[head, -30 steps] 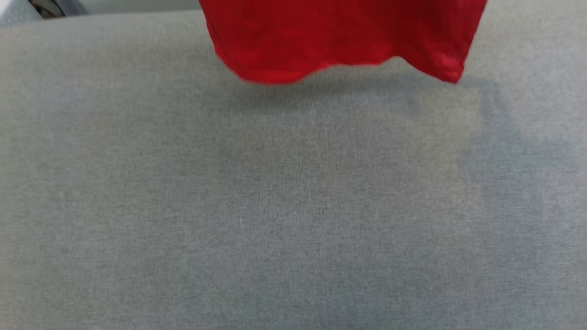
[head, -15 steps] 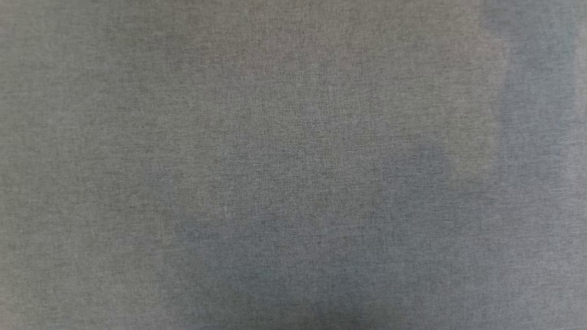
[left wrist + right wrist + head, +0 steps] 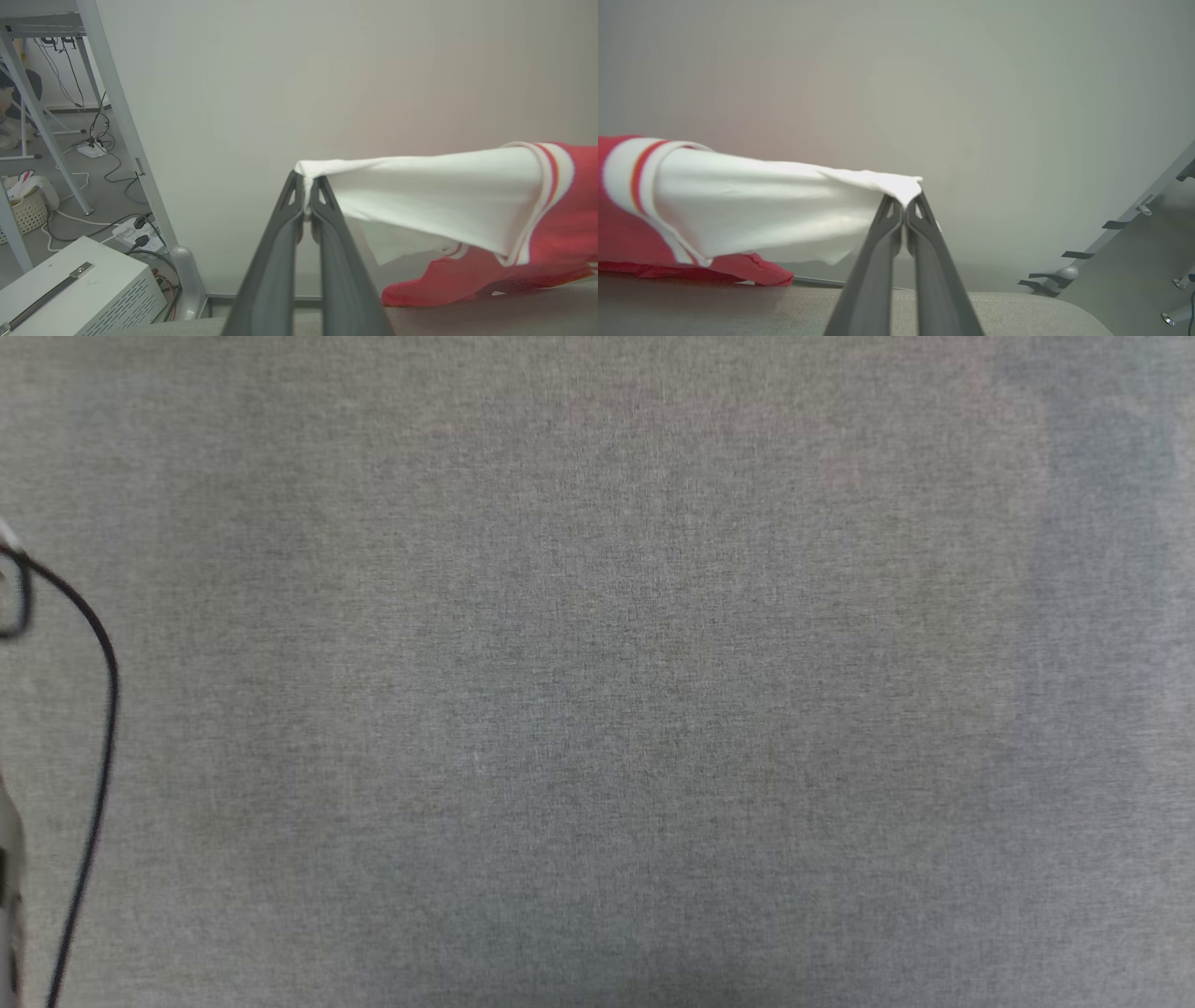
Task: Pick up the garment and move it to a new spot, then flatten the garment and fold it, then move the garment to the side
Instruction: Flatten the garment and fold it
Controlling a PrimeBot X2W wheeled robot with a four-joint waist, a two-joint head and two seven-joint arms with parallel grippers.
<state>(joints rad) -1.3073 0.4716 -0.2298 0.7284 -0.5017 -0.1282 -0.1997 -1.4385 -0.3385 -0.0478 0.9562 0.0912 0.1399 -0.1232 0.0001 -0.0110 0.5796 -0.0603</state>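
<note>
- The left hand [image 3: 307, 205] is clamped on the edge of one white short sleeve of the red jersey garment with red-white striped trim [image 3: 444, 196].
- The right hand [image 3: 904, 209] is pinched shut on the other white sleeve's edge.
- The garment hangs stretched sideways from each hand, and its red body reaches down to the grey fabric-covered table [image 3: 1017, 312].

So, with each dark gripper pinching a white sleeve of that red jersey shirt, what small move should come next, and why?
Probably lower both arms, sleeves kept taut. The left gripper and right gripper are each shut on a white sleeve tip of the red jersey shirt, whose body seems to touch the grey fabric table; laid down stretched, it should end flat for folding.
</note>
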